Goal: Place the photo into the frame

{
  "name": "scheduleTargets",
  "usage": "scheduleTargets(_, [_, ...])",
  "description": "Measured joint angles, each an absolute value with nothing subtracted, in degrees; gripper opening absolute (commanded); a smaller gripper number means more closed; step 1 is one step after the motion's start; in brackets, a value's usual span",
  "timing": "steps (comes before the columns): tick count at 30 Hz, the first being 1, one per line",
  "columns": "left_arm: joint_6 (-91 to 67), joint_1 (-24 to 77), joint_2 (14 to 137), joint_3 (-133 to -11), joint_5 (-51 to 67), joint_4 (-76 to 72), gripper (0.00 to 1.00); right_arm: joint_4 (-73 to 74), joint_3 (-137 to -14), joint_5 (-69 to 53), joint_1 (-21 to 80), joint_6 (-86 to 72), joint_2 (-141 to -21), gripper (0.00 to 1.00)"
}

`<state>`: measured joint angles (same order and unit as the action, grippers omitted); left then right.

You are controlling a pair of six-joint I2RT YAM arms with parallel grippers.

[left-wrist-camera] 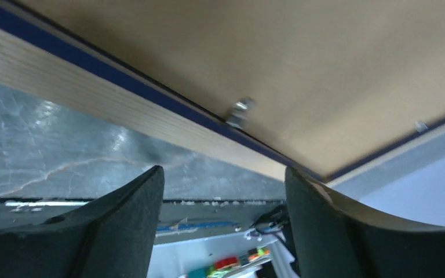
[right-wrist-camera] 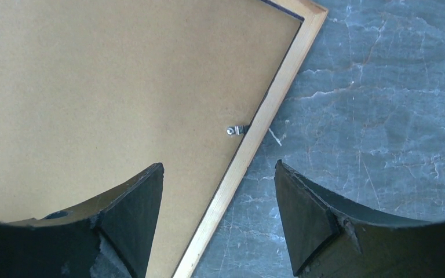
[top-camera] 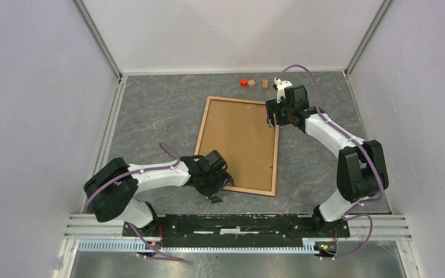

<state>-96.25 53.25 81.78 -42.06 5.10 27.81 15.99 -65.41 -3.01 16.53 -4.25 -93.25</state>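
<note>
The frame (top-camera: 277, 152) lies face down on the grey table, its light-wood rails up, with the plain brown backing board (top-camera: 240, 142) filling it. The photo does not show in any view. My left gripper (top-camera: 221, 190) is open and empty beside the frame's near left corner; in the left wrist view (left-wrist-camera: 223, 191) the wood rail (left-wrist-camera: 92, 92) with its dark blue inner edge and a metal clip (left-wrist-camera: 240, 113) lie just beyond the fingers. My right gripper (top-camera: 272, 117) is open and empty over the frame's far right rail (right-wrist-camera: 249, 150), one finger above the board (right-wrist-camera: 104, 87), the other above the table.
A red block (top-camera: 244, 83) and two small wooden blocks (top-camera: 251, 83) sit at the back of the table by the wall. A metal clip (right-wrist-camera: 237, 130) sits on the board by the right rail. Walls enclose three sides.
</note>
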Motion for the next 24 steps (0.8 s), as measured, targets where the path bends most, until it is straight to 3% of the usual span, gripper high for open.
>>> scheduleTargets(4, [-108.2, 55.9, 85.1, -39.9, 6.1, 23.4, 0.67, 15.9, -63.7, -3.0, 16.5, -4.3, -92.1, 0.76])
scheduleTargets(7, [-113.0, 56.7, 86.5, -39.9, 5.5, 20.7, 0.50, 15.9, -62.8, -3.0, 16.5, -4.3, -91.4, 0.76])
scheduleTargets(11, [-115.8, 56.8, 87.7, -39.6, 5.0, 18.2, 0.46, 15.7, -62.5, -3.1, 16.5, -4.5, -91.3, 0.76])
scheduleTargets(14, [-117.1, 56.8, 87.8, -39.4, 4.6, 17.8, 0.17, 15.5, -62.4, -3.3, 16.5, -4.8, -91.3, 0.75])
scheduleTargets(17, [-118.5, 55.9, 87.9, -39.5, 4.4, 18.2, 0.03, 14.9, -62.4, -3.9, 16.5, -5.0, -91.3, 0.75])
scheduleTargets(24, [-97.5, 52.9, 95.4, -52.6, 0.8, 31.2, 0.02, 13.8, -61.7, -4.3, 16.5, -5.2, -91.5, 0.76])
